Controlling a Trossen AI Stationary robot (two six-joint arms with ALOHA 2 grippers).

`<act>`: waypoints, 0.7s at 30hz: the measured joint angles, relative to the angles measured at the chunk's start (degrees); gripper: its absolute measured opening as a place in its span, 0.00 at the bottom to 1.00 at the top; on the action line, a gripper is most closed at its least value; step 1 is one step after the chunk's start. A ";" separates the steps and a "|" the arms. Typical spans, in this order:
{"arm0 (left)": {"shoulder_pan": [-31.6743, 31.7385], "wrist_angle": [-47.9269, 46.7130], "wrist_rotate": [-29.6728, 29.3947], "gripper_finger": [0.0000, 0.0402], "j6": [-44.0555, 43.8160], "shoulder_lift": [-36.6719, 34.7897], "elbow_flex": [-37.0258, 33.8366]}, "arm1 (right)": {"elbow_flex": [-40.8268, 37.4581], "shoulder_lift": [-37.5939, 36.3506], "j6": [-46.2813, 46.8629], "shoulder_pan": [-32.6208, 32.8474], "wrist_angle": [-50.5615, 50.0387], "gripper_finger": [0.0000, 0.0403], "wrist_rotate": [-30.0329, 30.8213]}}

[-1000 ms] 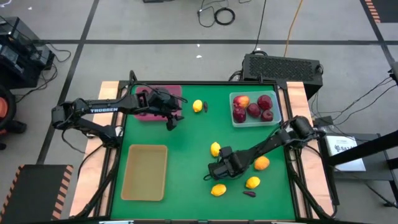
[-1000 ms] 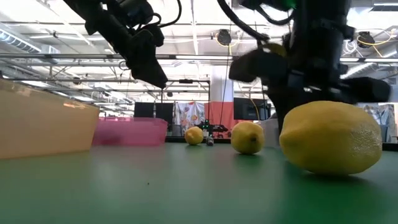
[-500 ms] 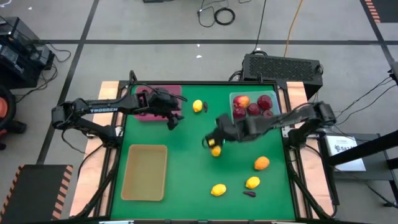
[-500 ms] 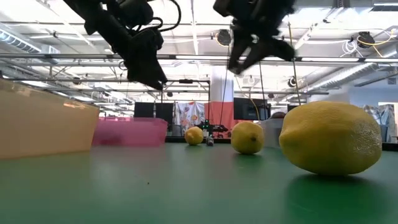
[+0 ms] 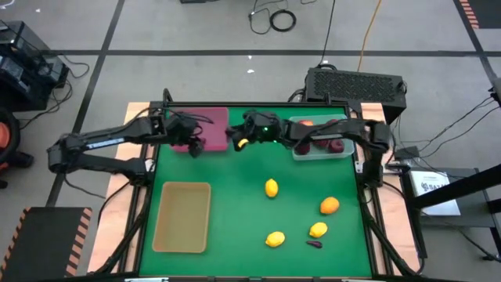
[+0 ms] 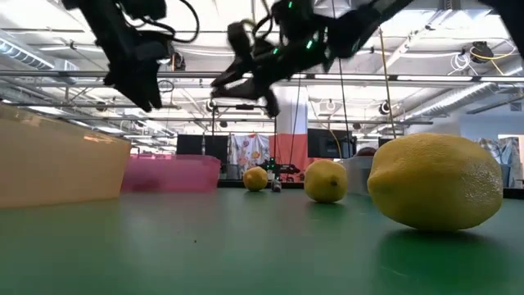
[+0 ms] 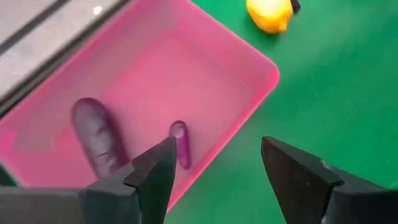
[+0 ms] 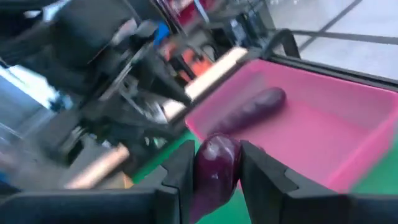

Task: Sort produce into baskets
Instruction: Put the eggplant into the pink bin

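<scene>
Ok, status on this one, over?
Right tool shut on eggplant, at the maroon tray. Left tool open, empty, over that tray's corner. Two eggplants already inside. Arms close together, nothing else in the way.

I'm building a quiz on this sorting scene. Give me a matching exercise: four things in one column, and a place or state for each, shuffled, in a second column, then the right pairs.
Things:
1. right gripper
2. left gripper
3. orange fruit
4. red apples

Places or states:
A. lying loose on the green table
B. in the clear tray
C. open, above the maroon tray
D. shut on a dark purple vegetable

Pairs: 1-D, 2-C, 3-A, 4-B
</scene>
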 joint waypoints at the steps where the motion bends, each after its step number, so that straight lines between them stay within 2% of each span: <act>1: 0.00 -0.20 -0.47 0.60 -0.18 -1.25 -0.16 | 0.00 1.77 1.65 -0.55 3.51 0.25 -0.43; 5: -0.03 -1.44 -2.41 0.60 -1.17 -4.69 -0.29 | 0.00 7.16 7.35 -2.34 12.35 0.25 -1.51; 8: -0.04 -2.45 -3.30 0.60 -1.67 -5.89 -0.31 | 1.03 9.98 11.50 -3.38 13.09 0.25 -2.83; 11: -0.03 -2.46 -3.48 0.60 -1.67 -6.06 -0.31 | 3.74 13.13 13.87 -4.03 12.89 0.25 -7.84; 16: -0.04 -2.34 -5.67 0.60 -1.63 -5.80 -0.36 | 10.13 17.20 11.06 -3.97 11.48 0.25 -15.79; 21: -0.04 -2.31 -6.71 0.60 -1.60 -5.82 -0.37 | 14.64 17.83 2.46 -3.88 3.20 0.27 -16.03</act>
